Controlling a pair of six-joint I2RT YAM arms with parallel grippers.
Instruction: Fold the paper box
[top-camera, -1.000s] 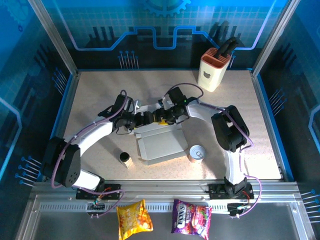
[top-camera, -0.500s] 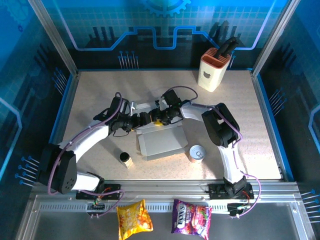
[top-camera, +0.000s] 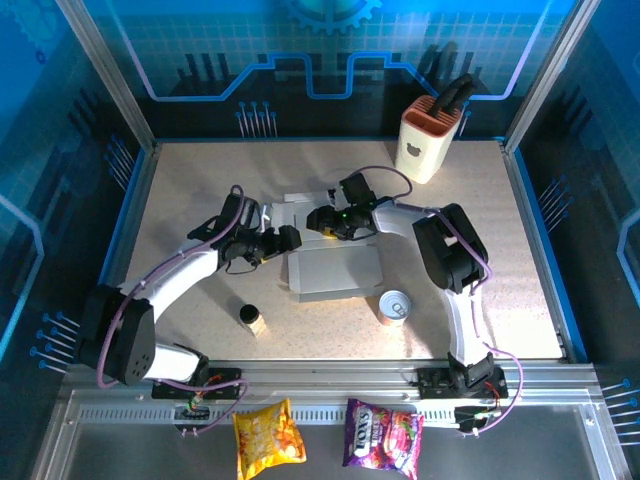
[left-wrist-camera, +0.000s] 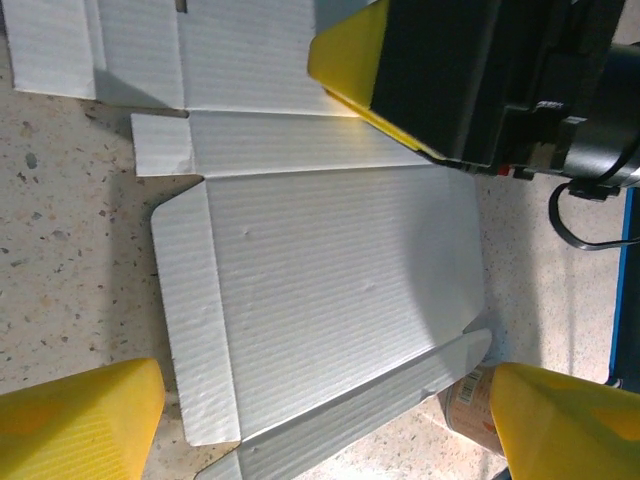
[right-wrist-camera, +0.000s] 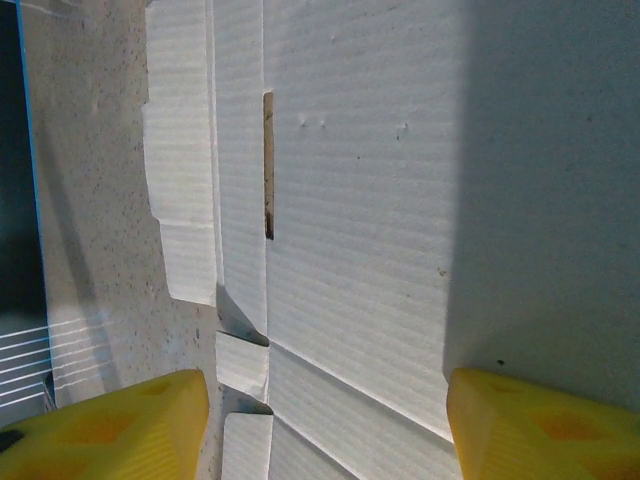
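The box (top-camera: 338, 268) lies flat and unfolded in the middle of the worktop (top-camera: 190, 180), grey-white inside up, with its far panels under your two hands. Your left hand (top-camera: 288, 240) sits at the box's left edge, its fingers (left-wrist-camera: 80, 415) spread wide with nothing between them. Your right hand (top-camera: 320, 221) hangs over the far panels, also spread and holding nothing.

Expect the box to be very light. It looks like thin corrugated card, so it should be fairly stiff across each panel and bend readily along the scored creases. It will probably slide on the smooth worktop as soon as you push it, so pin the main panel with one hand while the other works. A flat edge gives you little to pinch. Go for the outer edge of the long side flap (left-wrist-camera: 190, 310) and lift it about its crease, rather than gripping mid-panel, where the card may dent. Mind the can (top-camera: 396, 305) standing just beside the near right corner
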